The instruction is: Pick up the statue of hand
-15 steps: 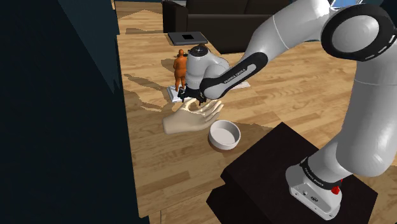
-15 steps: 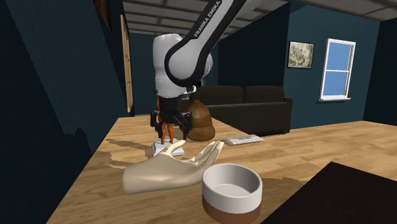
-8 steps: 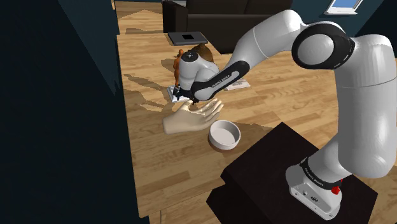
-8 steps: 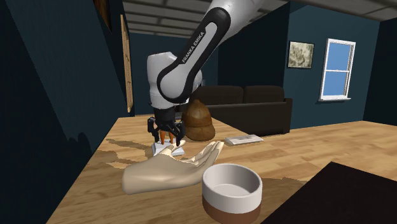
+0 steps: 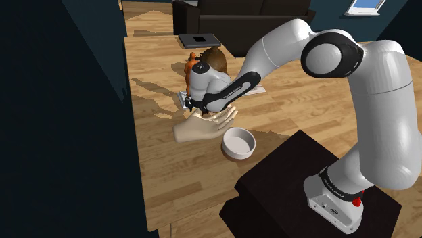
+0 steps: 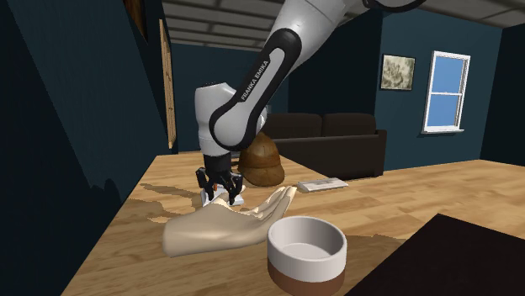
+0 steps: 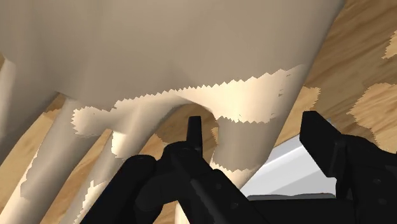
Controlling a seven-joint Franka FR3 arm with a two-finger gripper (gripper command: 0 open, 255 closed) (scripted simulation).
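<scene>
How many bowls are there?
1. The bowl sits on the wooden surface beside the hand statue, near its fingertips, toward the stand. Another could be hidden behind the arm.

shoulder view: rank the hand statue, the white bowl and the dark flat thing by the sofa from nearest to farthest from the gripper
1. Hand statue: right under the gripper, at the statue's far end.
2. White bowl: beside the statue, on the side toward the stand.
3. Dark flat thing: far back, in front of the sofa.
</scene>
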